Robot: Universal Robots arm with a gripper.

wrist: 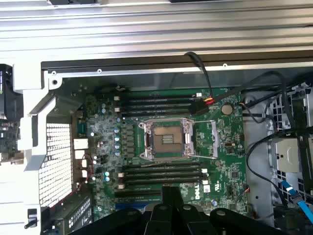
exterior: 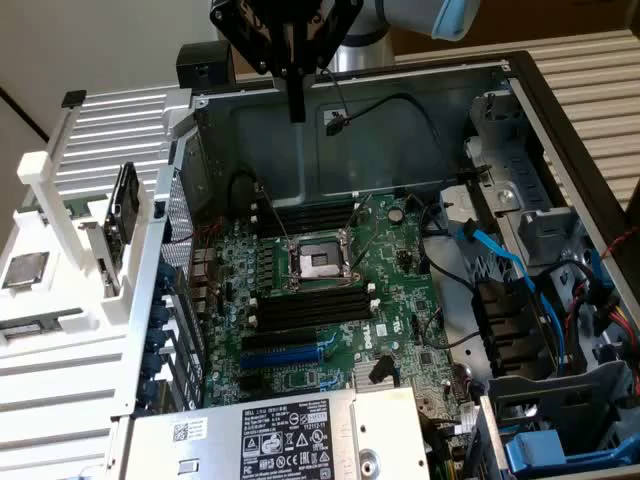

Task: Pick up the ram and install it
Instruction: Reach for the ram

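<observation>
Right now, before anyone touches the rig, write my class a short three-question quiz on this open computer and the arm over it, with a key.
1. True or false: a cooler covers the processor socket on the motherboard.
2. Fill in: groups of black memory slots lie on ___ sides of the socket.
3. Where is the gripper? A) above the open case, clear of the motherboard; B) pressed on the socket; C) resting on a memory slot.
Key: 1 false; 2 two; 3 A.
</observation>
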